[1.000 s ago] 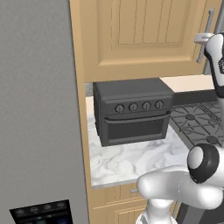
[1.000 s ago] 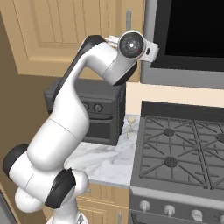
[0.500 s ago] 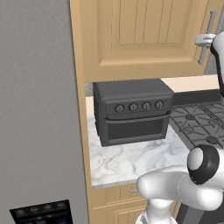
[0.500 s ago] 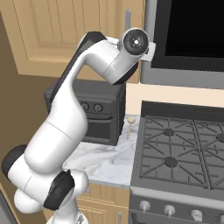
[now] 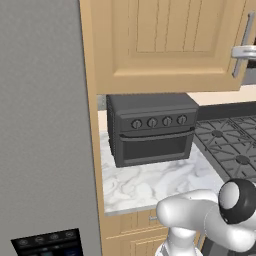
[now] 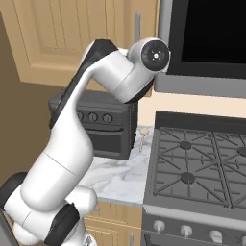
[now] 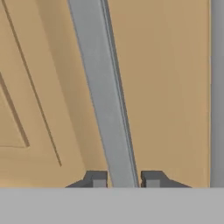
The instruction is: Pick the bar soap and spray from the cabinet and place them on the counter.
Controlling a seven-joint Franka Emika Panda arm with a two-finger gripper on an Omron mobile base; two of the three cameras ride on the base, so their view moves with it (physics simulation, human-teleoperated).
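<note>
The end effector (image 7: 123,179) stood closed on the cabinet (image 5: 165,45) handle (image 7: 105,96). Keeping it pinched firmly seemed wise while pulling.

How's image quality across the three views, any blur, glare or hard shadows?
Hand view: the long grey metal bar handle looks soft so close up, with a faint shadow beside it on the tan wooden cabinet door. Left base view: even light, dim under the cabinet behind the dark toaster oven. Right base view: sharp, no glare.
</note>
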